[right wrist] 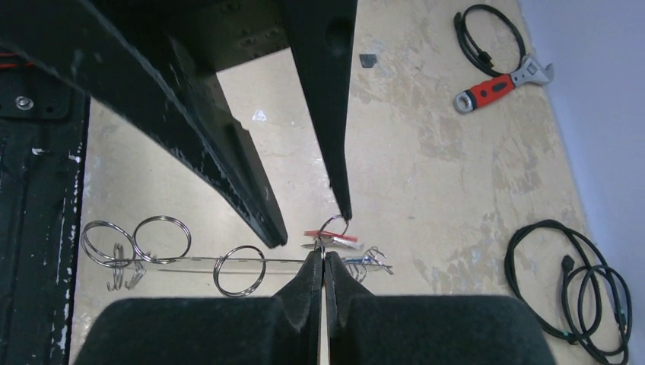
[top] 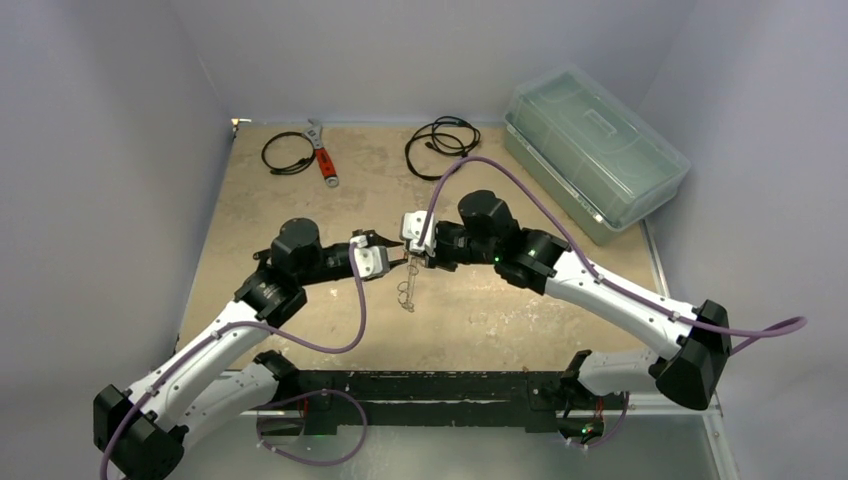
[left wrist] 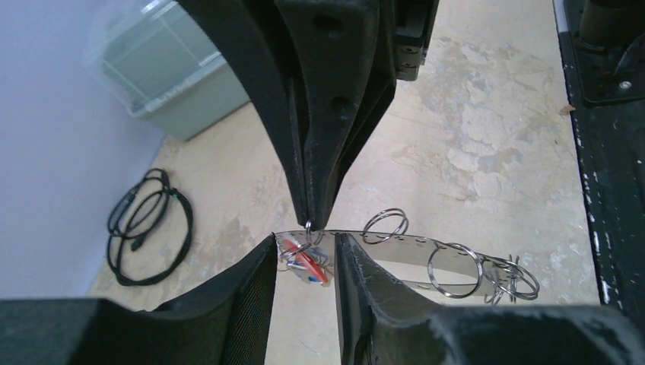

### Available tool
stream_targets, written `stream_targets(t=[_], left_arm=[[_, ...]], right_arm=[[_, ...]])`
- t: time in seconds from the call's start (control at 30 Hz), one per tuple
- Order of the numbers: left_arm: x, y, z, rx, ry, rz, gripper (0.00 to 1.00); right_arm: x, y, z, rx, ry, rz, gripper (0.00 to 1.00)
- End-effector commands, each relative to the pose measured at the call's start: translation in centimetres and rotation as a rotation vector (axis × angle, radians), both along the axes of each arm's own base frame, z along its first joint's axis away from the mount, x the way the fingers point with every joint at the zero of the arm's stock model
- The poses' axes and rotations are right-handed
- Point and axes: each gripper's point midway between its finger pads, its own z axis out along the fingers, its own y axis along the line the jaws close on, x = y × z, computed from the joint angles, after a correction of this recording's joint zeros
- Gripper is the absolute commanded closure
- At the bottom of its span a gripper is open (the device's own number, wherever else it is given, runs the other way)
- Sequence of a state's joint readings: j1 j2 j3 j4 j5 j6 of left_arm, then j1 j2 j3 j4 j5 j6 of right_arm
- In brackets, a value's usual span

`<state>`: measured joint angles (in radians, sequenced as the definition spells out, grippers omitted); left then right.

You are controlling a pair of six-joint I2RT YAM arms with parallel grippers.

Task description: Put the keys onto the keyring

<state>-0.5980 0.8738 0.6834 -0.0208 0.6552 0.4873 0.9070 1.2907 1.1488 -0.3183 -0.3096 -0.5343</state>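
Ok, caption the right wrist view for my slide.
Right gripper pinches the keyring while the open left gripper brackets the keys.

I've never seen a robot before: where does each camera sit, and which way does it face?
Top external: above and behind the arms, looking down on the table; both arms show, bases nearest.
Left wrist: on the left arm, looking past the open left fingers at the keys and keyring.
Right wrist: on the right arm, facing the opposite way; right fingers shut on the keyring, wrench beyond.
Shared: both wrist views show the keys and keyring.
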Motion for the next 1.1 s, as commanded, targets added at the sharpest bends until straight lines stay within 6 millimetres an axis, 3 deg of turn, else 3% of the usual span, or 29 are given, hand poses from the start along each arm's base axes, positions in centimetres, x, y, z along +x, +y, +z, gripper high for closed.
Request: stream_targets(t=[0.0, 0.13, 0.4, 0.7, 1.07], left_arm=[[0.1, 0.4, 3.8, -0.072, -0.126, 0.025, 0.66], [-0.7, 0.3, 4.1, -0.080, -0.147, -0.012, 0.66], [-2.1, 0.0, 4.7, -0.105, -0.186, -0.085, 0.69], [-1.8, 0.9, 5.6, -0.111, -0.259, -0.035, 0.67], [-2.5, 1.3, 4.6, -0.048, -0.412, -0.077, 0.62]], right_arm=[[0.1, -0.3, 5.2, 0.163, -0.131, -0.019, 1.00], [-0.9, -0.4, 6.9, 0.238, -0.154, 0.018, 1.00], [-1.5, -0.6, 7.7, 0.263, -0.159, 0.035, 1.00], [-1.6, -0.7, 7.2, 0.245, -0.146, 0.034, 1.00], [-2.1, -0.2, 5.3, 0.157, -0.061, 0.073, 1.00]])
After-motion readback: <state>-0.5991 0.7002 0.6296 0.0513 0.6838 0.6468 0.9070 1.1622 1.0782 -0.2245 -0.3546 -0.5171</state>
